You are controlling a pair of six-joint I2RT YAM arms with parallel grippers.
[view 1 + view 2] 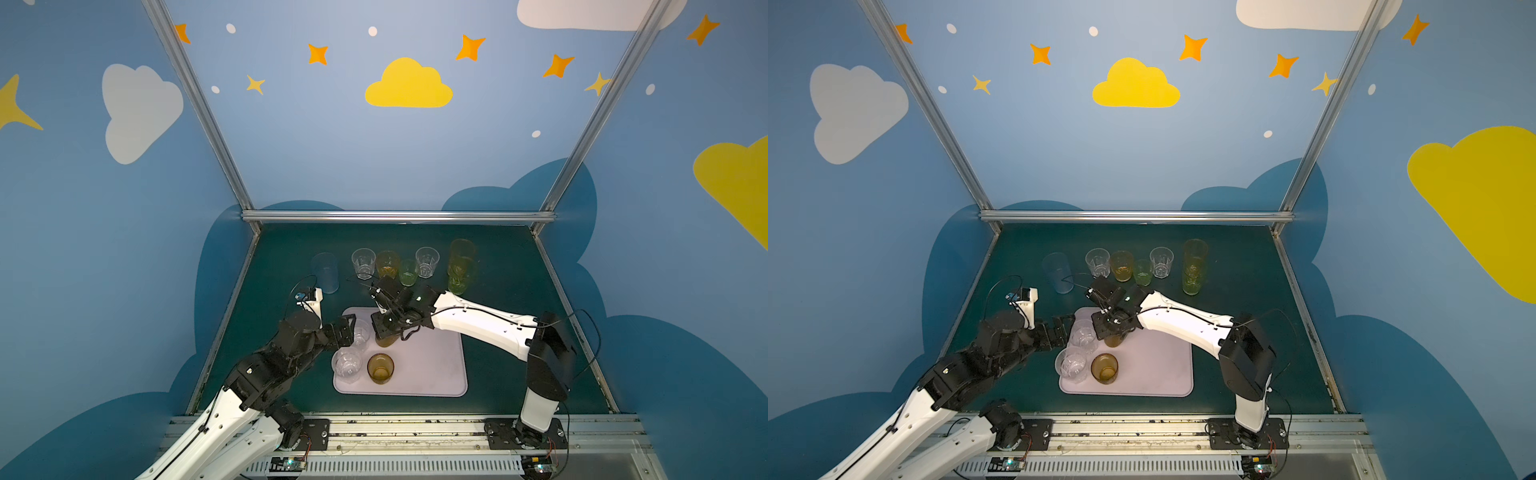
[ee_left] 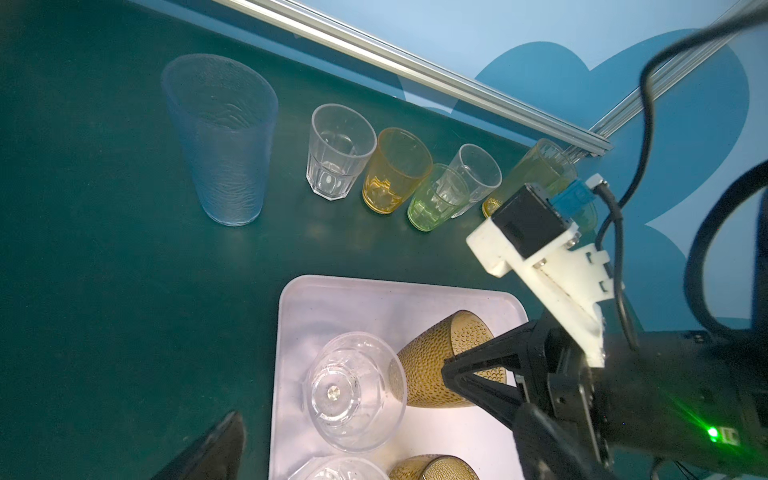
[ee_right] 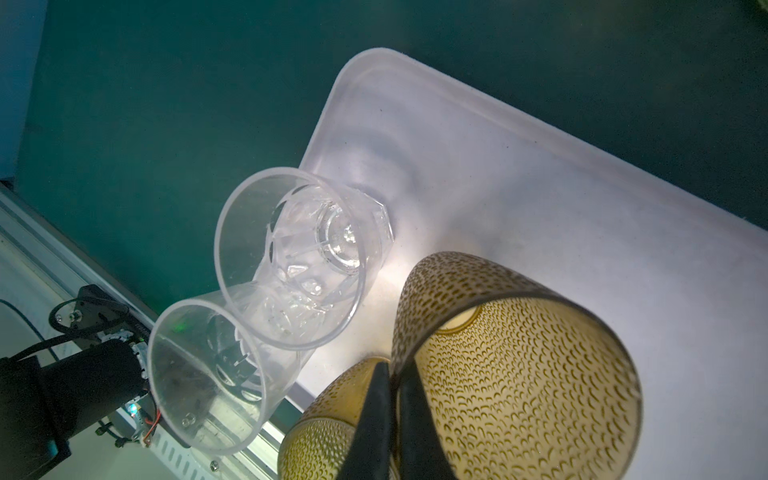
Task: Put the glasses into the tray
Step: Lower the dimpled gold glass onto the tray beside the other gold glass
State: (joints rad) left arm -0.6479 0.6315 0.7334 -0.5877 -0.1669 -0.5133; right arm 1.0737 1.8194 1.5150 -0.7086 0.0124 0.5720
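Right tool [image 3: 392, 374] on amber glass [image 1: 386, 341] rim, glass mostly hidden in top views.

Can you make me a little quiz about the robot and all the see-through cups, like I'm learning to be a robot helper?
1. True or false: the right pincer is shut on the rim of a brown dotted see-through glass.
2. The tall textured see-through glass at the left end of the back row in both top views is: A pale blue, B red, C black.
3. How many short clear faceted glasses stand in the flat pale lilac plastic tray?
Key: 1 true; 2 A; 3 two.
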